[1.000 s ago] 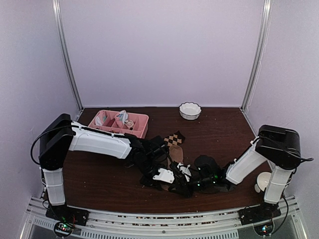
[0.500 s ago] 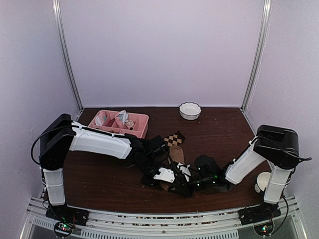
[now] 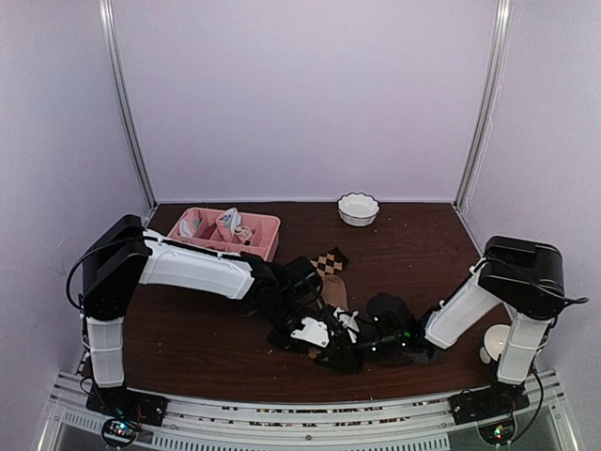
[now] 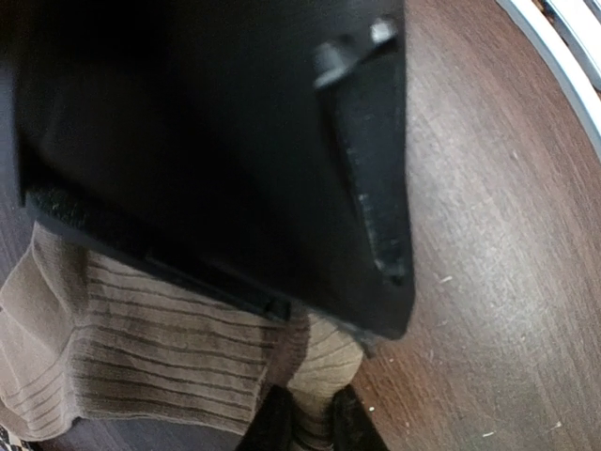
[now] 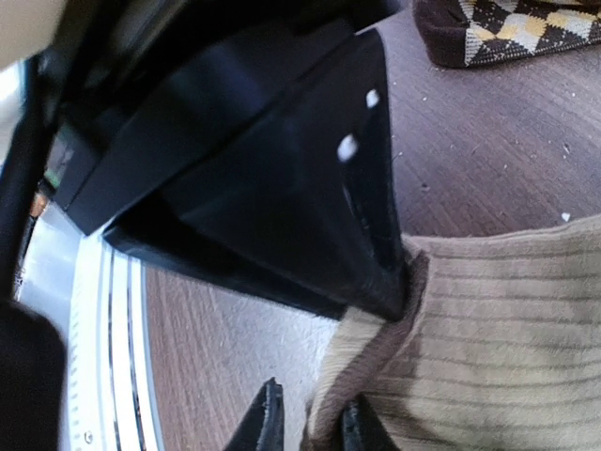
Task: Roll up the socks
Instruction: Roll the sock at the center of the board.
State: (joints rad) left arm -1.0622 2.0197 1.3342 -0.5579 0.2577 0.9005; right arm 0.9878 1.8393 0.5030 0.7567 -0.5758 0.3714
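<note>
Two grippers meet at the tan sock (image 4: 160, 348): left gripper (image 4: 310, 430) pinches its ribbed cuff between the fingertips, right gripper (image 5: 313, 425) stands slightly parted astride the cuff edge (argyle sock (image 5: 507, 28) lies apart, beyond the right fingertips).

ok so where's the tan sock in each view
top: tan sock at centre, mostly hidden by the arms, just below the argyle sock
left wrist: ribbed fabric, lower left
right wrist: ribbed fabric, lower right
shared landmark: the brown table
</note>
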